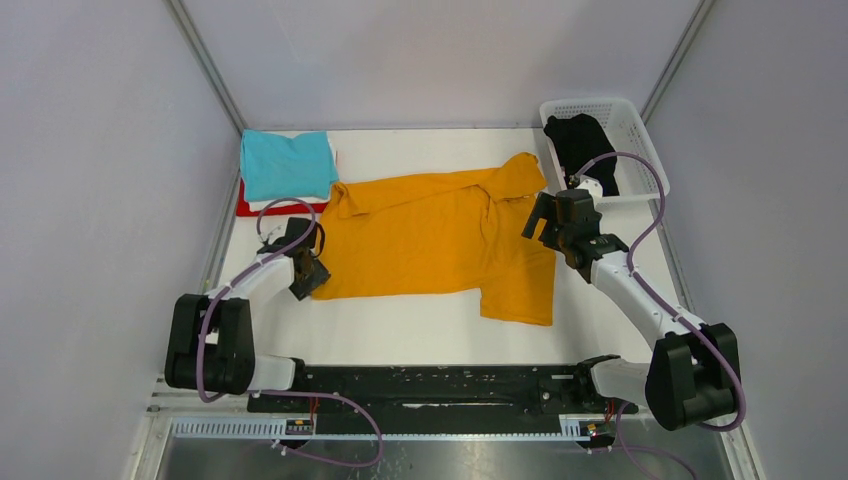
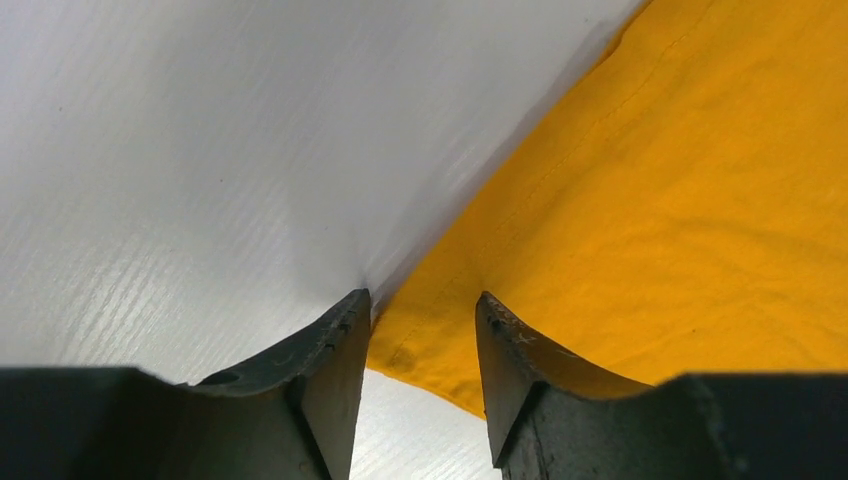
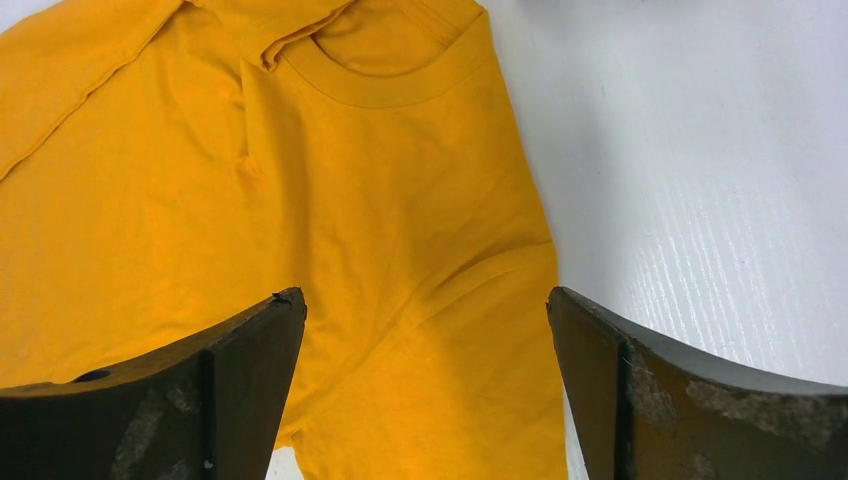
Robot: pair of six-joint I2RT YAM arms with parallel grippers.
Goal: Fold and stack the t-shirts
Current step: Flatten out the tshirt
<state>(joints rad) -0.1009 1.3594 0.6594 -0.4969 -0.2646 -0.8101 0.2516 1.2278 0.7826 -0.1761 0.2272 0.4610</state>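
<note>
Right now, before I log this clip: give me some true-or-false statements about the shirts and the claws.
1. The orange t-shirt lies spread on the table. True.
2. The teal t-shirt is folded at the table's far left. True.
3. The black t-shirt lies on the teal t-shirt. False: it is in the white basket.
4. The left claw straddles a corner of the orange t-shirt. True.
5. The right claw is shut on a sleeve. False: it is wide open above the orange cloth.

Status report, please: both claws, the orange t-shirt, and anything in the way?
Left claw open, astride hem corner of orange t-shirt. Right claw open wide over its shoulder. Shirt spread out. Black t-shirt in basket, out of the way.
</note>
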